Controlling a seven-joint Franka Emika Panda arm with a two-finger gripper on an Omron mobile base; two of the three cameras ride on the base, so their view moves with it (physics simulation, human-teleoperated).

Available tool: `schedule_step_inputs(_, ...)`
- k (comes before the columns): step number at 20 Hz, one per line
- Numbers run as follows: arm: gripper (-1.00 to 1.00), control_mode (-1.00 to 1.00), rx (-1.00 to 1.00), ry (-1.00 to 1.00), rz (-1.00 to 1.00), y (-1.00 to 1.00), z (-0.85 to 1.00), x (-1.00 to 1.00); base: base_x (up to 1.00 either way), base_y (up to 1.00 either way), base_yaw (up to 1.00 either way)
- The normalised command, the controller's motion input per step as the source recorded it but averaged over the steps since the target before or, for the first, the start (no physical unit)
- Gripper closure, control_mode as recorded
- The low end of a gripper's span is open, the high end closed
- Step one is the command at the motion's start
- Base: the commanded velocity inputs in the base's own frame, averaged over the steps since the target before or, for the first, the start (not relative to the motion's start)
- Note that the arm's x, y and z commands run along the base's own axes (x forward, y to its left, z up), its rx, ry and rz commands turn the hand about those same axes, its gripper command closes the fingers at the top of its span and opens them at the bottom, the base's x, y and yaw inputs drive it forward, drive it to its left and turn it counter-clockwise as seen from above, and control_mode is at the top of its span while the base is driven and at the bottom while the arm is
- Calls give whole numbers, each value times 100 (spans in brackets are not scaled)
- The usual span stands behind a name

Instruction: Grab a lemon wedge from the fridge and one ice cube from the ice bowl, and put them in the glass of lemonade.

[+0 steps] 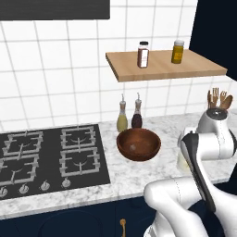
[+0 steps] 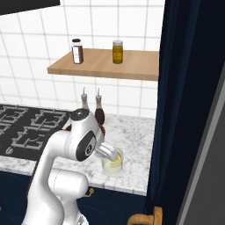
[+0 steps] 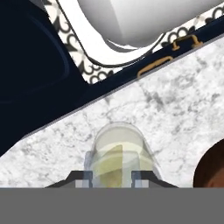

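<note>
The hand [image 3: 111,176] hangs right over the glass [image 3: 119,151], its two tips [image 3: 89,176] partly spread with a yellow wedge [image 3: 114,168] between them. Whether the tips press on the wedge or it sits loose in the drink below cannot be told. In the right base view the hand [image 2: 112,154] reaches down to the rim of the glass [image 2: 112,163], and a yellow piece shows inside the pale liquid.

The glass stands on the marble desk [image 2: 132,140], near its front edge and just left of the tall navy cabinet [image 2: 180,101]. The wooden bowl [image 1: 139,144] sits further left on the desk, between the glass and the stove [image 1: 51,155]; its dark rim [image 3: 212,168] shows at the right edge of the hand view. Any ice in it is too small to make out.

Behind the bowl, against the tiled wall, stand two slim bottles [image 1: 122,118]. A wooden shelf [image 1: 162,67] above carries two jars [image 1: 143,54]. At the far right of the desk, wooden spoons [image 1: 218,99] stick up behind the arm.
</note>
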Motion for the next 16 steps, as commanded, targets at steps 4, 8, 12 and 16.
schedule_step_inputs(4,100,-100,0,0,0,-6,-22,3,0,0,0)
schedule_step_inputs(8,100,-100,0,0,0,-3,-24,20,0,0,0)
schedule_step_inputs(12,100,-100,0,0,0,-1,-17,37,0,0,0)
schedule_step_inputs(16,100,-100,0,0,0,-12,-12,37,0,0,0)
